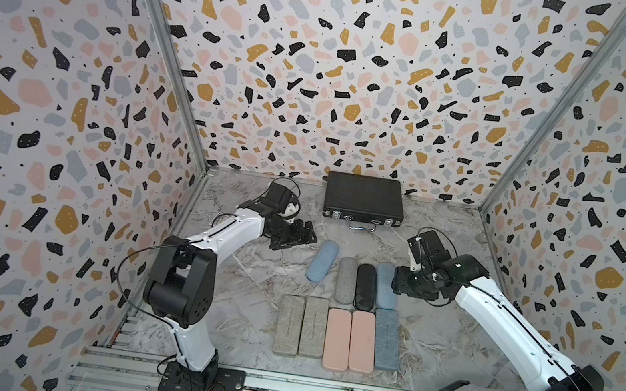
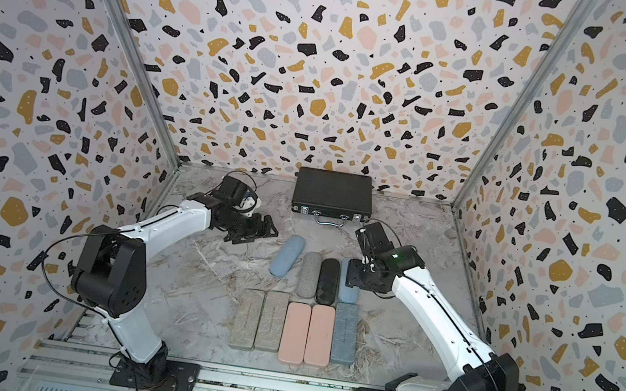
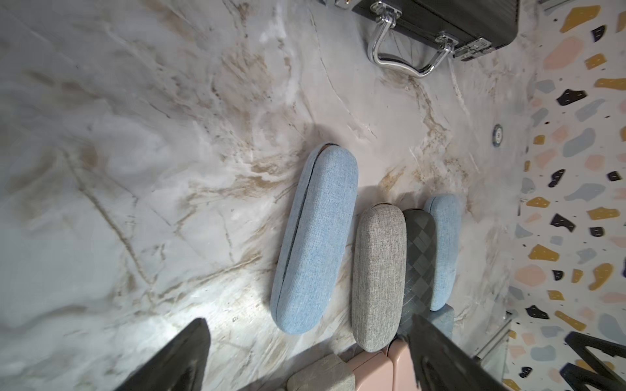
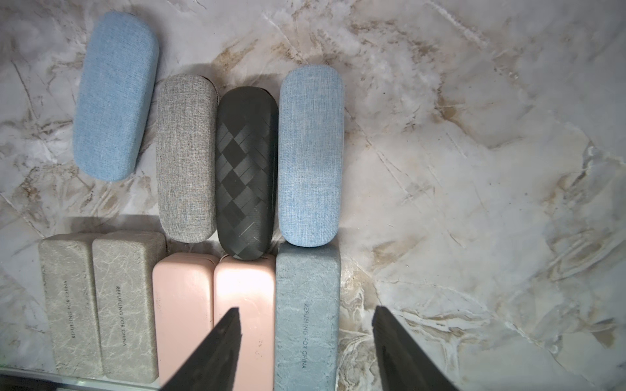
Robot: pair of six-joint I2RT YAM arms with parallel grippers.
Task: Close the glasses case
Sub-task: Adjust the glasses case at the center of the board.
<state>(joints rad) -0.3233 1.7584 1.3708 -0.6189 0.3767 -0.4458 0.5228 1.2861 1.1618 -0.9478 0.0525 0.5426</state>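
Left gripper (image 1: 295, 235): jaws spread wide with nothing between them. In the left wrist view both fingers (image 3: 176, 359) are clear of everything, with the near end of the light blue case and other cases showing between the tips. It hangs just off the far-left end of the light blue glasses case (image 1: 322, 260), not touching it.

That case is the odd one out. It lies tilted and a bit apart, at the left end of the far row. The wrist view shows its seam as one thin dark line down the long side, with a tiny orange sliver at the far tip. So I'd say the lid is already down, or nearly, and the open jaws fit an approach rather than a let-go. I can't tell if it's fully latched.

Right gripper (image 1: 405, 282): jaws also parted and holding nothing. Its fingers (image 4: 216, 345) hover high by the right-hand light blue case of the far row without touching it. My guess is it's just parked on the right to stay out of the way.

Further out, the grey fabric case (image 1: 346, 279), the black woven case (image 1: 366, 286) and a second light blue case (image 4: 310, 155) sit snug side by side to the right of the tilted one, all shut. In the near row are two beige box cases (image 1: 301, 326), two pink cases (image 1: 350, 340) and the blue-grey one, packed edge to edge like a sorted batch. A closed black briefcase (image 1: 363, 198) sits against the far wall.
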